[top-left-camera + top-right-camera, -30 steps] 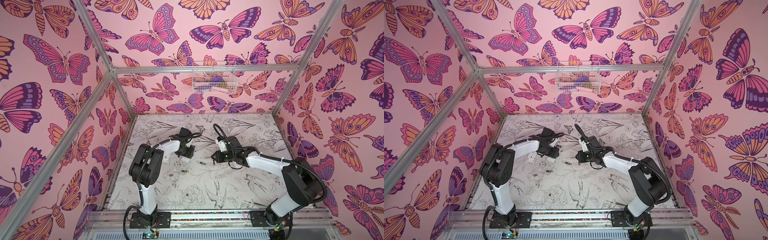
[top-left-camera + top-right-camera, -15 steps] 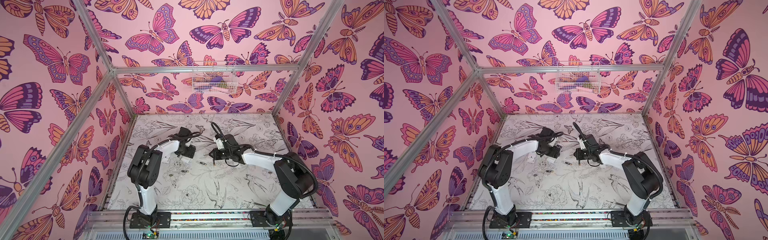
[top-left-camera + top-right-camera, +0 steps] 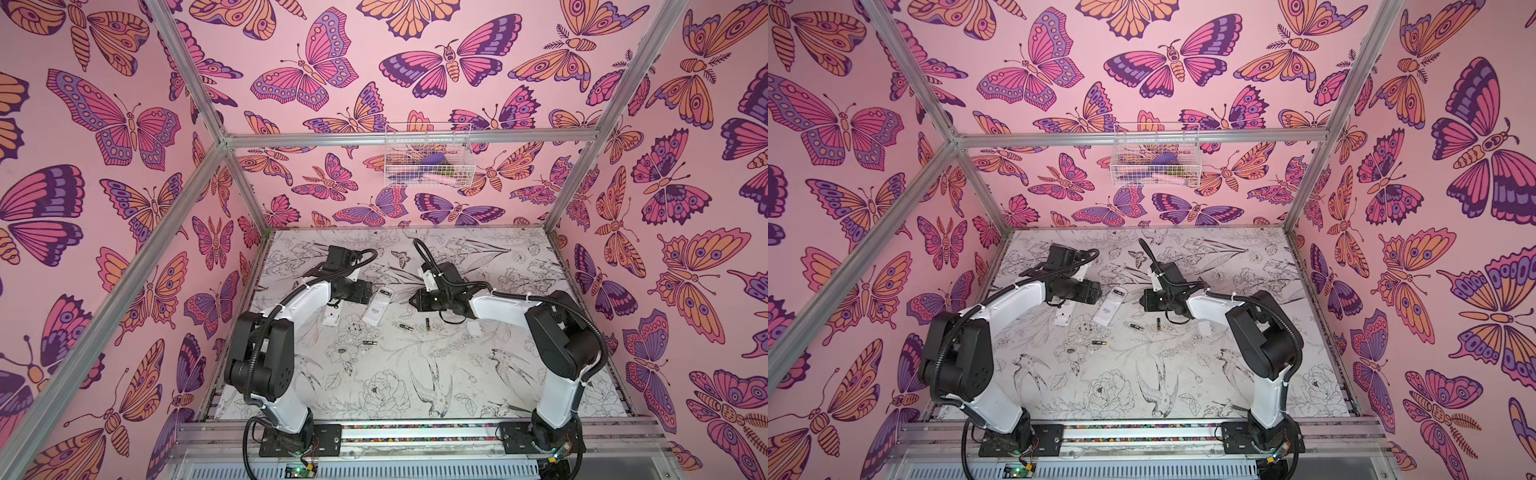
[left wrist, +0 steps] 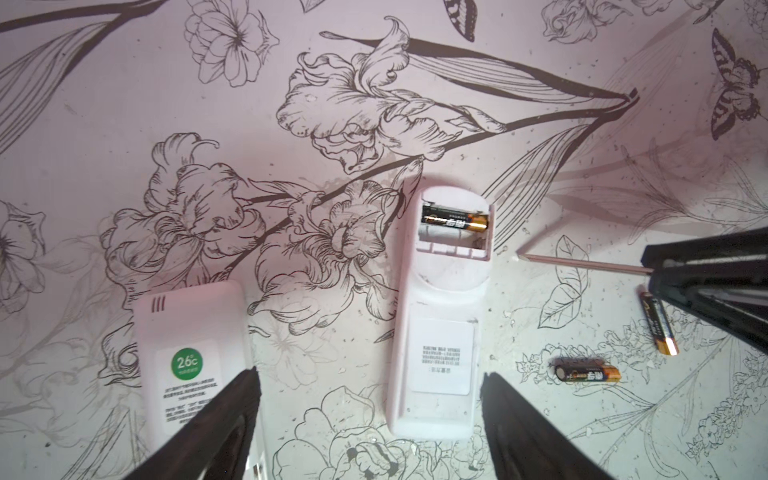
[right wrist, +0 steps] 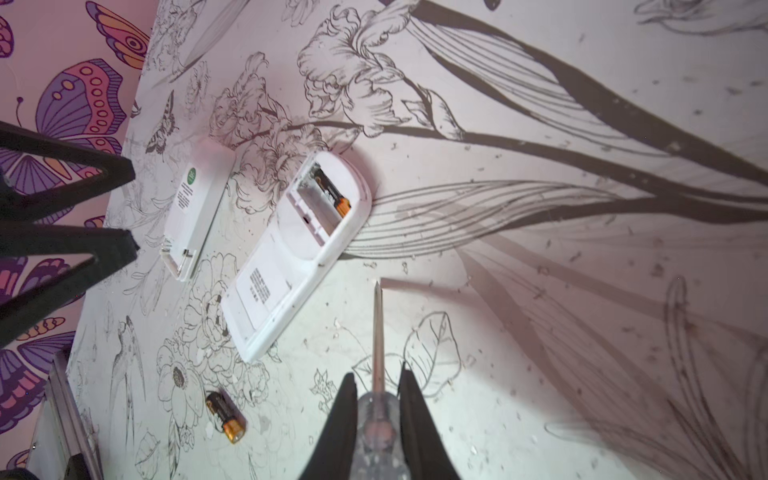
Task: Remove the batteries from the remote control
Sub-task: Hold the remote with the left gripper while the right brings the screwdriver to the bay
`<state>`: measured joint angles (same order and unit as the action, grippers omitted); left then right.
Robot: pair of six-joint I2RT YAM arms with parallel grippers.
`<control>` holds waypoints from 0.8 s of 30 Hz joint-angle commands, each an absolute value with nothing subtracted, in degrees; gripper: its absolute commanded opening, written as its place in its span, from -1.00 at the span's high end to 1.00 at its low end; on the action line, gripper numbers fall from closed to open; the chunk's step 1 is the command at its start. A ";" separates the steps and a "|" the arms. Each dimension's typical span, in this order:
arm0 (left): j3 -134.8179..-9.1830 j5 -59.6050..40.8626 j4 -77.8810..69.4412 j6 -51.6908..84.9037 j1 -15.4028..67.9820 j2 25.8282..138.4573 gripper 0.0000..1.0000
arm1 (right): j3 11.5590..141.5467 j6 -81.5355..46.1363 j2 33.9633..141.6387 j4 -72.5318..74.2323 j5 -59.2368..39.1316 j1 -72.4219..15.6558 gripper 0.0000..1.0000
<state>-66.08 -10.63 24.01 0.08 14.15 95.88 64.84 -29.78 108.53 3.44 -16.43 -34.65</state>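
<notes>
The white remote control [image 4: 440, 316] lies face down with its compartment uncovered and one battery [image 4: 455, 219] still in it, also seen from the right wrist [image 5: 332, 193]. In both top views, three black gold-ended batteries [image 3: 406, 327] [image 3: 427, 325] [image 3: 369, 343] lie loose on the table. My left gripper [image 4: 369, 374] is open, its fingers [image 4: 232, 415] astride the remote's near end without touching it. My right gripper [image 5: 377, 372] is shut on a clear-handled screwdriver [image 5: 377, 332], whose tip hovers just beside the remote [image 5: 299, 249].
A second white remote [image 4: 187, 357] with a green sticker lies beside the first [image 3: 331, 318]. A small white cover piece [image 3: 473, 328] lies near the right arm. A wire basket [image 3: 428, 160] hangs on the back wall. Pink walls close in the table.
My left gripper's jaws have spread wider beside the remote. The right gripper with the screwdriver has shifted slightly toward the back and left.
</notes>
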 commanded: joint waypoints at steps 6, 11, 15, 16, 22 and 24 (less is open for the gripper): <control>-64.94 -14.72 22.51 -5.94 10.40 92.73 -0.86 | 74.25 -28.31 114.66 0.58 -17.89 -35.13 1.00; -63.45 -15.94 21.75 -7.36 8.65 91.11 -0.89 | 79.12 -28.09 118.23 0.03 -19.99 -35.75 1.00; -63.29 -17.84 22.32 -6.90 6.79 90.06 -0.89 | 83.84 -27.55 121.25 -1.95 -22.60 -36.62 1.00; -62.79 -17.60 22.10 -7.71 6.71 89.66 -0.89 | 84.41 -27.14 121.71 -1.85 -22.88 -36.90 1.00; -60.65 -19.93 22.00 -13.79 5.61 88.61 -0.89 | 90.31 -26.47 126.14 -3.76 -26.00 -38.42 1.00; -59.37 -19.86 21.39 -16.52 5.58 87.71 -0.89 | 91.15 -25.95 126.96 -3.48 -26.65 -39.10 1.00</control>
<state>-61.23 -18.22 21.82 -11.57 5.98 89.73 88.86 -27.44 125.54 -2.33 -23.83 -37.87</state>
